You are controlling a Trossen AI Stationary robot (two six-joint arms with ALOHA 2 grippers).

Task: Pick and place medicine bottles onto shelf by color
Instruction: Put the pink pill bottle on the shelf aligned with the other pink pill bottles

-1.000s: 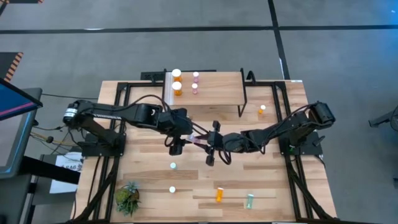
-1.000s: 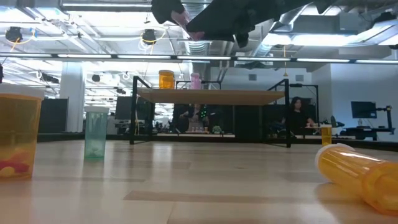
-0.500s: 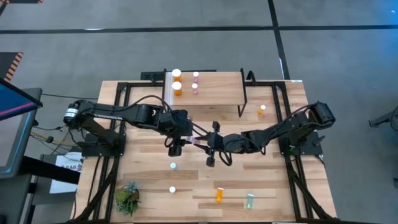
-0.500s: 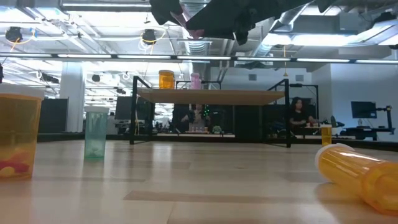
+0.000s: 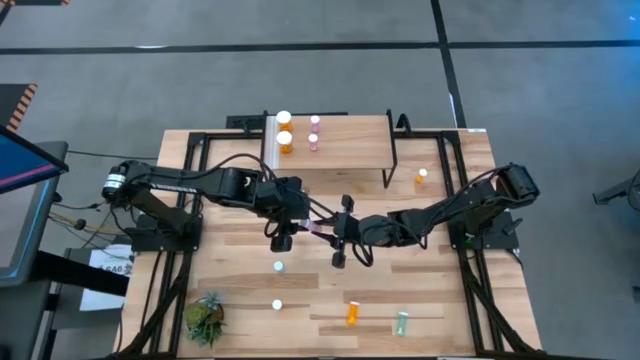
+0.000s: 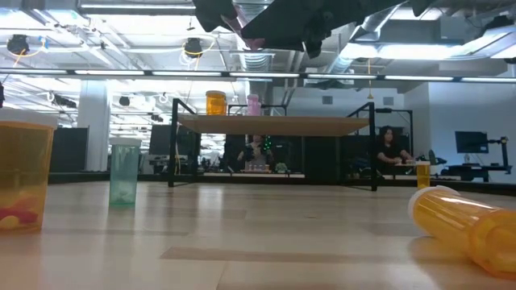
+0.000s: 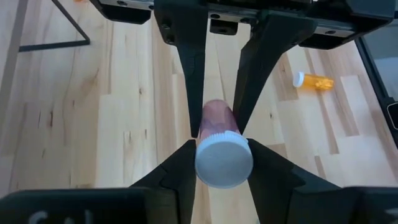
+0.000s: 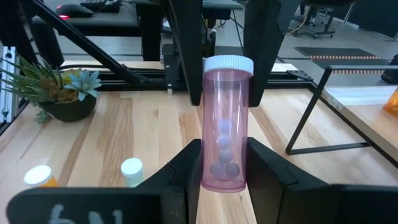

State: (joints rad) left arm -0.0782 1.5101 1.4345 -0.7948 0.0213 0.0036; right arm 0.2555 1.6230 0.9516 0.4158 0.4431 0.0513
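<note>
Two grippers meet on one pink bottle above the middle of the table [image 5: 240, 250].

Largest first: the shelf [image 5: 345, 150] stands at the table's far edge, bearing two orange bottles [image 5: 285, 132] by its white strip and two small pink bottles [image 5: 314, 132] just beside them. The left gripper [image 5: 308, 224] and the right gripper [image 5: 330, 232] face each other in mid-air, both clenched on the pink bottle [image 8: 225, 124]: the right one's fingers [image 8: 186, 165] clasp its base, the left one's fingers [image 7: 180, 168] pinch it at the white cap [image 7: 224, 163]. On the table lie an orange bottle [image 5: 352, 313] and a pale green bottle [image 5: 401, 322] near the front edge, another orange bottle [image 5: 421, 178] right of the shelf, and two white-capped bottles [image 5: 278, 286] near the potted plant [image 5: 205, 318].
</note>
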